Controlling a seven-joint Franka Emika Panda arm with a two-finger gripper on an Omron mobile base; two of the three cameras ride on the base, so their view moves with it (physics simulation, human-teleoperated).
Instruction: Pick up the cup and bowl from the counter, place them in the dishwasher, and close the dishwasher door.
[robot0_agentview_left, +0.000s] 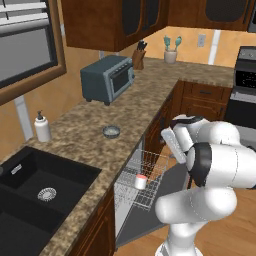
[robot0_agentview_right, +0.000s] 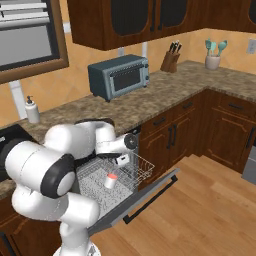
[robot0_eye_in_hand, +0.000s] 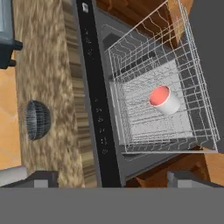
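Empty and spread apart, the gripper (robot0_eye_in_hand: 111, 177) hangs above the open dishwasher (robot0_agentview_left: 131, 210); beneath and ahead of its fingertips (robot0_eye_in_hand: 43, 178) the cup (robot0_eye_in_hand: 164, 99) stands upright in the white wire rack (robot0_eye_in_hand: 197, 87); off to one side the bowl (robot0_eye_in_hand: 37, 119) sits on the counter (robot0_eye_in_hand: 52, 78); the dishwasher door (robot0_agentview_right: 150, 195) lies lowered.

Granite counter (robot0_agentview_left: 150, 95) — bowl (robot0_agentview_left: 111, 132), toaster oven (robot0_agentview_left: 107, 78), soap bottle (robot0_agentview_left: 42, 127)

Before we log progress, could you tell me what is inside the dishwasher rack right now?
The cup stands upright in the white wire rack, pulled out over the open dishwasher door. The bowl is on the counter.
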